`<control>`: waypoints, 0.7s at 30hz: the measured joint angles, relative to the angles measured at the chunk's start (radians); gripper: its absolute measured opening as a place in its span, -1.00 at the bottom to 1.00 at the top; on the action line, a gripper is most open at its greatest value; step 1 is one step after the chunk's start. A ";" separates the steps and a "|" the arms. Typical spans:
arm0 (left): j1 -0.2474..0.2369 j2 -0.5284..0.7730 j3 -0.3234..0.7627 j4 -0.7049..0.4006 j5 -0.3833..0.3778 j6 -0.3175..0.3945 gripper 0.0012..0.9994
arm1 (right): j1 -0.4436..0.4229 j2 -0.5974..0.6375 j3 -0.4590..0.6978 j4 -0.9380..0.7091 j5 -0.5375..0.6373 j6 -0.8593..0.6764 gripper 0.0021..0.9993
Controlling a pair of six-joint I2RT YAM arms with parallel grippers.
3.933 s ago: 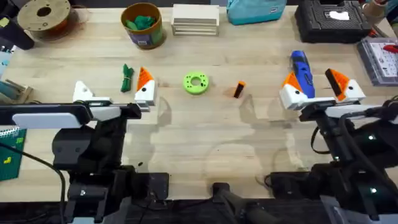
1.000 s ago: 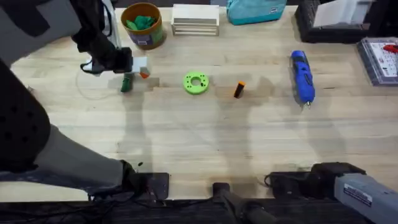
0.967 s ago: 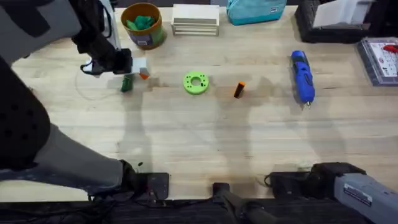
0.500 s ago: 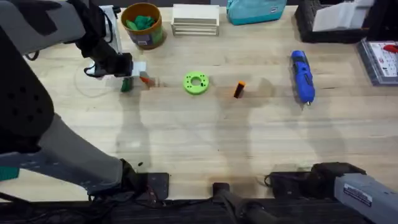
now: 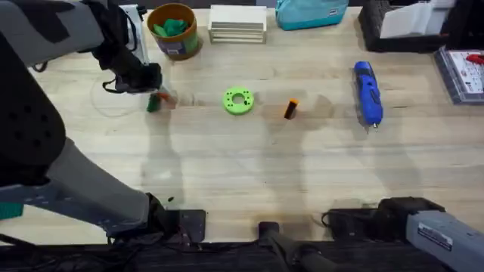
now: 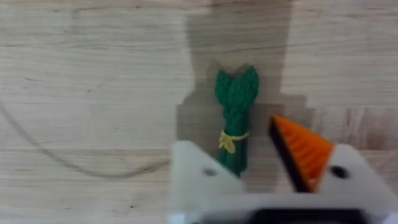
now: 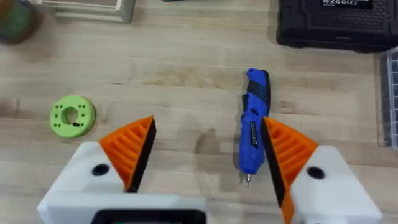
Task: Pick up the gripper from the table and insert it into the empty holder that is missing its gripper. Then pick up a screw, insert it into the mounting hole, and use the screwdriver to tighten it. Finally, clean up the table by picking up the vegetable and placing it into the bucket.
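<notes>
Since half a second ago the left gripper [image 5: 162,97] has sunk a little closer to the vegetable [image 5: 153,103] near the table's [image 5: 242,174] far left part — its white block and orange pad now show less from overhead, tucked under the dark arm. Four seconds back both arms reached in from the near edge; now the left arm reaches up and over the left side, large and dark under the camera.

From the left wrist, the vegetable [image 6: 235,118] lies flat on the wood, a yellow tie around its stalk, its lower end running in between the gripper's [image 6: 267,171] two sides. One side carries an orange ribbed pad [image 6: 301,152]; the other is a bare white mount [image 6: 199,180] with no pad. The sides stand spread apart, one on each side of the stalk, not pressed on it.

The right gripper [image 7: 208,149] hangs above the table's right part, its two orange pads spread wide, with the blue screwdriver [image 7: 254,121] lying on the wood below, close by one pad. The green ring [image 7: 73,115] sits farther off.

Overhead, the small orange gripper piece [image 5: 290,109] lies near the table's middle, between the ring [image 5: 238,100] and the screwdriver [image 5: 367,92]. The yellow bucket [image 5: 173,30] stands at the far edge — green stuff inside it.
</notes>
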 joint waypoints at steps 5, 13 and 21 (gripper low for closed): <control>0.000 0.000 0.000 -0.006 0.008 -0.003 0.95 | 0.000 0.000 0.000 0.000 0.000 0.000 0.98; 0.000 -0.062 -0.001 -0.059 0.041 -0.009 0.97 | 0.000 0.000 0.000 0.000 0.000 0.000 0.98; 0.000 -0.381 -0.002 -0.132 0.097 -0.012 0.97 | 0.000 0.000 0.000 0.000 0.000 0.000 0.98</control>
